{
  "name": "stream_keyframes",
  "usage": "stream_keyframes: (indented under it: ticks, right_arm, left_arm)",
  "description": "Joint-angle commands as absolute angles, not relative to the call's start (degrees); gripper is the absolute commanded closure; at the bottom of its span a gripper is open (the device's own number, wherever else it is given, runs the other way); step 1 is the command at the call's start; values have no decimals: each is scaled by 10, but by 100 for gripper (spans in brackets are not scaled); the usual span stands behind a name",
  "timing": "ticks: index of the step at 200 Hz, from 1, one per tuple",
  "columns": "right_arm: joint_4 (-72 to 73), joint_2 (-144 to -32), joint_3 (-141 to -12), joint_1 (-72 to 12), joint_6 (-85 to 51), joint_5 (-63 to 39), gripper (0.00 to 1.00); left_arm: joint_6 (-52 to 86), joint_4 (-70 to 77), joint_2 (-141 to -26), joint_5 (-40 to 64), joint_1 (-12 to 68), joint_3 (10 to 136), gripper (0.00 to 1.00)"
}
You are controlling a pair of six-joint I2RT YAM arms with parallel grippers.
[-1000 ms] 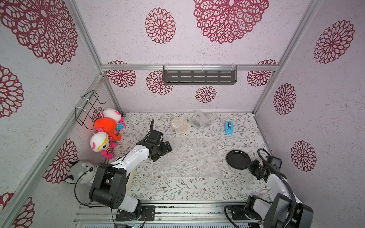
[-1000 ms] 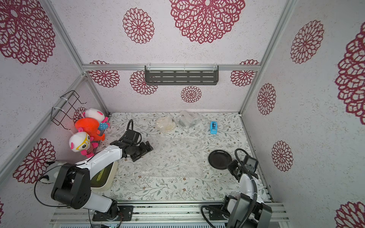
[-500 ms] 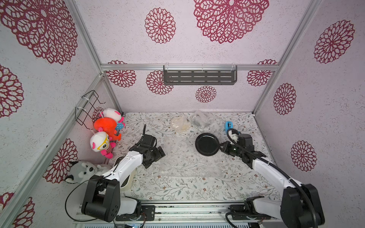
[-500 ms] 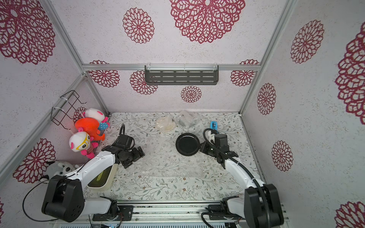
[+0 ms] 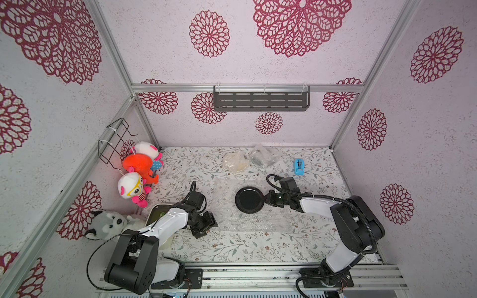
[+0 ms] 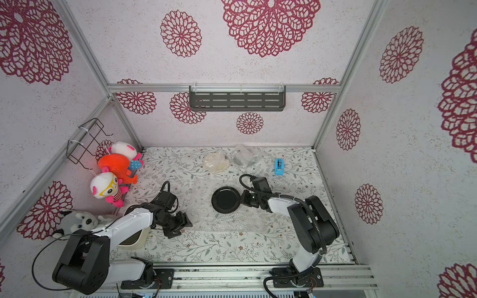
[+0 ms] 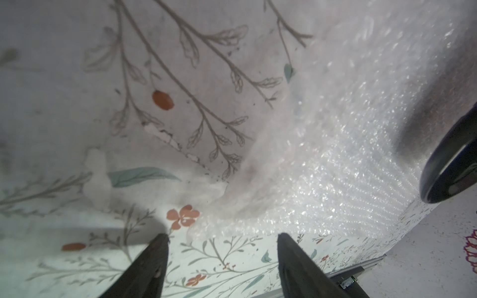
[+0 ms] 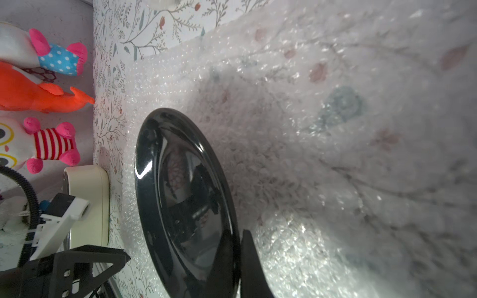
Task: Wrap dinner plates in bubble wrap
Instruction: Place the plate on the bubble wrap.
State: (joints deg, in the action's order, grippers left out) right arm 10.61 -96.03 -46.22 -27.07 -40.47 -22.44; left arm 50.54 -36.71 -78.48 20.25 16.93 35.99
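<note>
Now my right gripper (image 5: pixel 265 200) pinches the black plate (image 5: pixel 248 200) over bubble wrap (image 5: pixel 232 219); left gripper (image 5: pixel 207 227) spread, beside tub (image 5: pixel 160 206), toys (image 5: pixel 134 185) left.

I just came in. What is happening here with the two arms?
The right gripper is shut on the rim of the black plate, holding it over the bubble wrap sheet spread on the table. The left gripper is open and empty, at a corner of the sheet. The plate is not yet wrapped.
</note>
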Motion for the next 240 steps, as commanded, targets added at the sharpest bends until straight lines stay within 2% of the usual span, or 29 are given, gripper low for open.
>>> stream_keyframes:
  ticks: [1,30,56,76,90,122,126,138,144,148,171,190,217,240]
  right_arm:
    - [154,-958,-466,-272,-417,-214,100]
    - [150,-978,-473,-274,-415,-247,100]
    - [141,-997,-480,-276,-411,-266,100]
    - [138,-1015,-488,-280,-408,-274,100]
    - [143,-1026,-490,-281,-410,-270,100]
    - [144,-1031,-492,-283,-403,-259,100]
    - [144,-1028,-492,-282,-400,-259,95]
    - [142,-1012,-492,-282,-388,-252,78]
    - [138,-1002,-492,-283,-378,-245,64]
    - [134,-995,-492,-282,-371,-237,58]
    - [114,-953,-485,-282,-326,-170,41]
    - [109,-933,-482,-282,-287,-151,33]
    - [187,-904,-462,-303,-207,-244,32]
    - [228,-893,-456,-369,-93,-268,32]
  left_arm:
    - [495,-338,-815,184,172,361,40]
    - [491,-334,-812,139,174,372,47]
    - [490,-321,-806,142,179,374,49]
    - [487,-317,-811,141,185,377,56]
    - [487,-314,-814,143,191,378,65]
    - [495,-323,-806,129,214,394,96]
    - [495,-328,-803,126,217,398,100]
    - [498,-342,-794,119,226,415,100]
    - [500,-349,-789,117,231,426,100]
    - [501,-353,-786,115,233,433,100]
    - [508,-376,-772,111,247,486,100]
    - [511,-373,-785,134,253,531,100]
    - [505,-393,-840,156,263,611,100]
    - [500,-418,-883,148,275,666,100]
